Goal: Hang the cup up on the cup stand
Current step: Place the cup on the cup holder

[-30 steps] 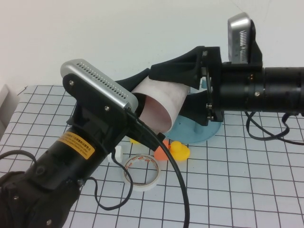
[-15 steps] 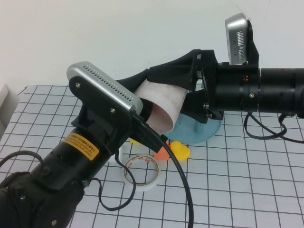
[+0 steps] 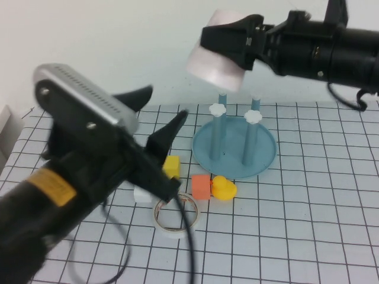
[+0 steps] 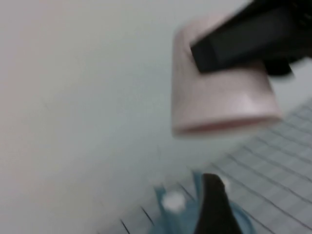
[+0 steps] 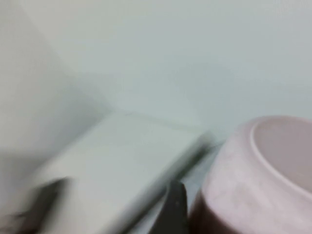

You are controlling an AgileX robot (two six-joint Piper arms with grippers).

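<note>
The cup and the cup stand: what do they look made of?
The cup, held in the right gripper above the posts: probably plastic, matte pale pink, thin even wall. The cup stand: likely molded plastic, smooth uniform light blue, white flower caps. The left gripper hangs open over the table's left side.

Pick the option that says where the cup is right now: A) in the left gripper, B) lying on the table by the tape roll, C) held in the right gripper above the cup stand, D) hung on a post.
C: the right gripper grips the cup in the air over the cup stand; the left gripper is open and empty, lower left.
</note>
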